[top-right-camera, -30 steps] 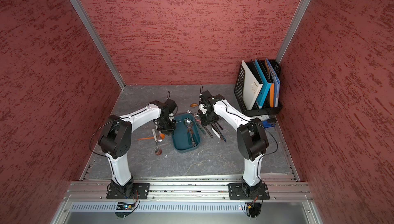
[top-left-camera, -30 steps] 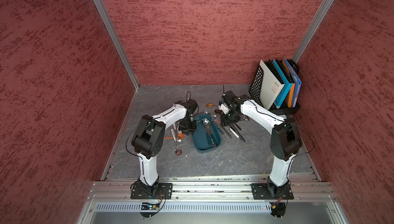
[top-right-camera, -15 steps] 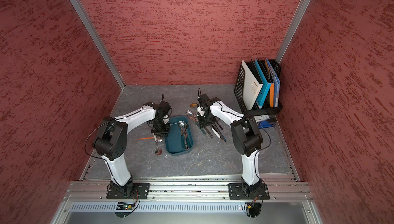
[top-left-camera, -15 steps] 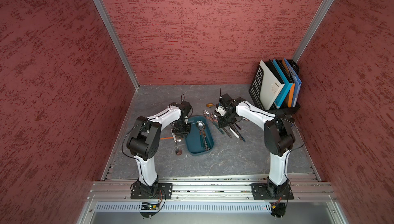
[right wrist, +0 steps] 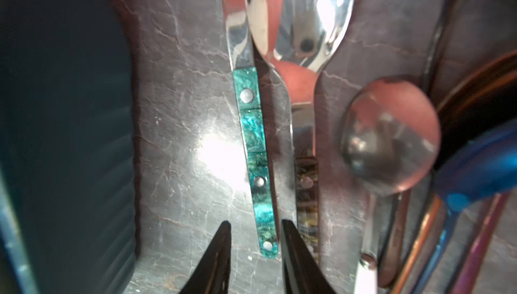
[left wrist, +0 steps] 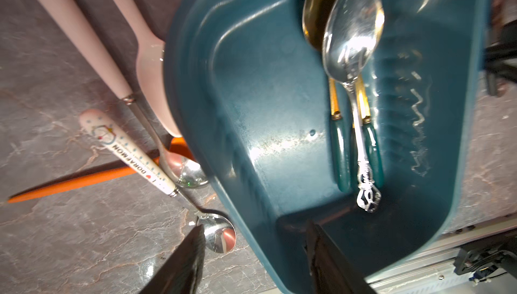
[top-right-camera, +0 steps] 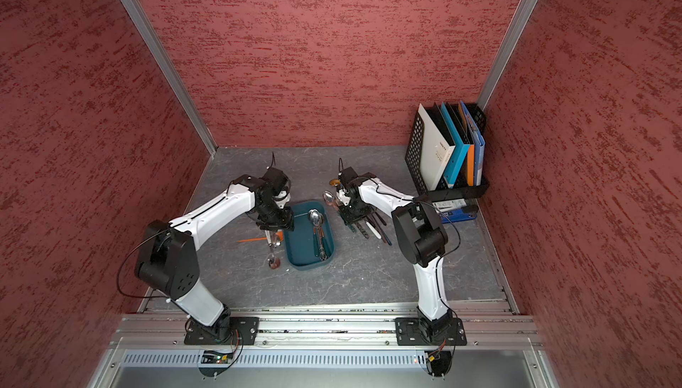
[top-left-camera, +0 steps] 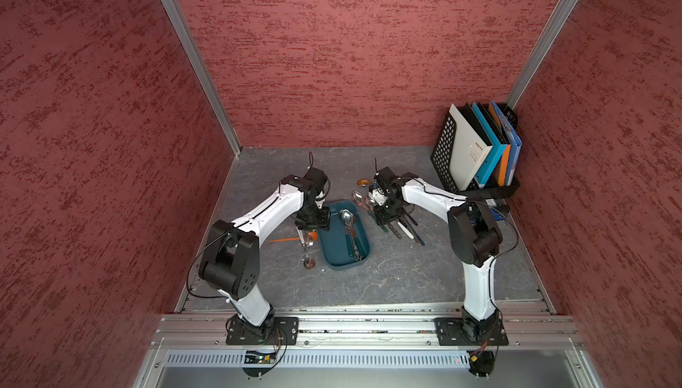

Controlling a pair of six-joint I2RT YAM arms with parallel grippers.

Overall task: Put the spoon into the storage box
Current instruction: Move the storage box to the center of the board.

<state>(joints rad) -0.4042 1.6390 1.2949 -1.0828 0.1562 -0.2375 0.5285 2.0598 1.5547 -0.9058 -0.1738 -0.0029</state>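
Right wrist view: right gripper (right wrist: 256, 250) lined up on a teal-handled spoon (right wrist: 253, 138) beside the storage box (right wrist: 64, 138).

On the grey table (top-left-camera: 406, 275) the storage box sits mid-surface, already holding an ornate silver spoon (left wrist: 353, 27). The left gripper (left wrist: 256, 261) hangs spread and empty astride the box wall. The teal-handled spoon lies flat just off the box's long side, toward the table's right edge. The right gripper's jaws stand parted either side of the handle's tail, not visibly pinching. It is probably light, rigid steel with slick riveted scales, so pinch across the narrow width. A tail grip may let the bowl end sag or swivel, and farther up balances better. A brown-handled spoon (right wrist: 305, 21) crowds its neck and might drag along.
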